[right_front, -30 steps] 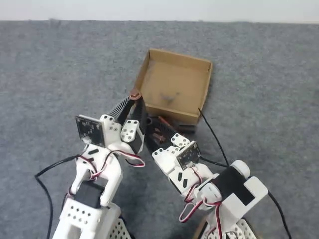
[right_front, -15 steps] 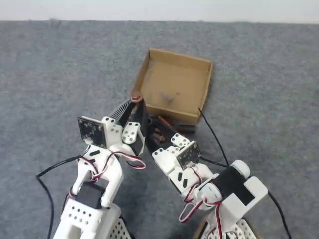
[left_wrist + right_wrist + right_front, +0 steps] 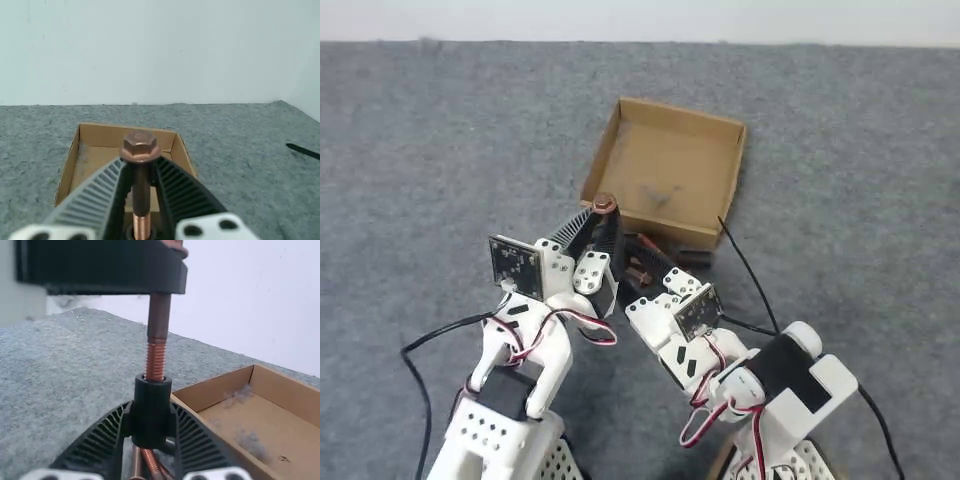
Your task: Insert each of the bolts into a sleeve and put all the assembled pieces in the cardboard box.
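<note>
My left gripper point(image 3: 139, 165) is shut on a copper bolt point(image 3: 139, 175), its hex head point(image 3: 605, 204) upward, just in front of the cardboard box point(image 3: 670, 170). My right gripper point(image 3: 149, 412) is shut on a black sleeve point(image 3: 150, 407) held upright under the bolt. The bolt's threaded tip point(image 3: 155, 360) enters the top of the sleeve. In the high view both grippers meet near the box's front wall, the left gripper point(image 3: 600, 225) above the right gripper point(image 3: 638, 268).
More copper bolts point(image 3: 150, 462) lie on the grey carpet below the sleeve, and a dark sleeve point(image 3: 695, 258) lies by the box's front wall. The box point(image 3: 260, 410) holds only dust. A black cable point(image 3: 750, 275) runs from the right arm past the box.
The left arm has moved slightly right and toward the right gripper, carrying the bolt with it. The right arm has stayed still.
</note>
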`<act>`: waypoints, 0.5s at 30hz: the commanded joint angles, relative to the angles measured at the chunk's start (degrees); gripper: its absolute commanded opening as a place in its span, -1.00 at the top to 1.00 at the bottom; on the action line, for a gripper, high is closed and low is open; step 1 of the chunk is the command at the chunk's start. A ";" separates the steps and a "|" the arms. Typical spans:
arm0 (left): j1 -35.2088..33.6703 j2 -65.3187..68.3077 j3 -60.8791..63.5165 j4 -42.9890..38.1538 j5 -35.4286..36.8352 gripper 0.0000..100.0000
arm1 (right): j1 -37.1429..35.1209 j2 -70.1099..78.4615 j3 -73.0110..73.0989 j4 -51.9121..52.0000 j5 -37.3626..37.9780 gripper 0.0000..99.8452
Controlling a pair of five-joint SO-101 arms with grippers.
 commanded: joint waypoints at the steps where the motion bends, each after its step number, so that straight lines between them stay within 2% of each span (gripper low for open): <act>1: 0.62 -1.49 -1.01 0.00 1.05 0.97 | 1.01 -0.48 -1.85 -0.04 0.79 0.99; 15: 0.18 -1.93 1.45 0.18 0.79 0.98 | 1.01 -0.04 -1.85 0.48 0.88 0.99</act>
